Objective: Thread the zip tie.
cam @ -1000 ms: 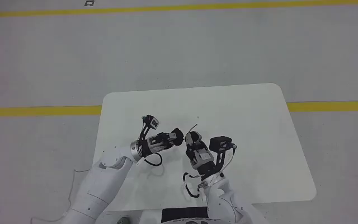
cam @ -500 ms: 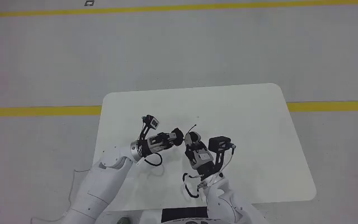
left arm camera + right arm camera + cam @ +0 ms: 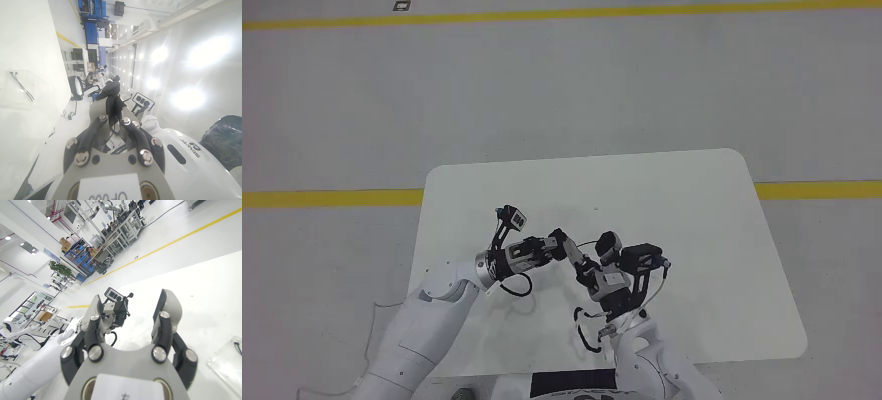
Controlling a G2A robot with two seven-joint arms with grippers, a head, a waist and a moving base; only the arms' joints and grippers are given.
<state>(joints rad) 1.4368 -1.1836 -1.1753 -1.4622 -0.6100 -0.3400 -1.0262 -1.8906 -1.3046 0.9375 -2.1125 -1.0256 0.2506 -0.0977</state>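
Note:
The black zip tie point(image 3: 112, 102) is pinched between the fingers of my left gripper point(image 3: 111, 91), which is shut on it. In the top view the left gripper point(image 3: 560, 242) hovers over the near middle of the white table point(image 3: 692, 200), and the zip tie point(image 3: 584, 243) runs as a thin line toward my right gripper point(image 3: 604, 245). The right gripper point(image 3: 130, 304) is open, its jaws spread wide and holding nothing. Beyond them the left gripper point(image 3: 121, 311) holds the zip tie, whose head point(image 3: 130, 295) sticks up.
A clear plastic tray point(image 3: 225, 359) with spare black zip ties lies on the table beside the right arm. The same tray point(image 3: 20, 87) shows in the left wrist view. The far half of the table is bare white surface.
My right gripper has opened, let go of the zip tie and drawn back to the right. The tail that stuck up between the grippers is gone from there. The left arm has barely moved.

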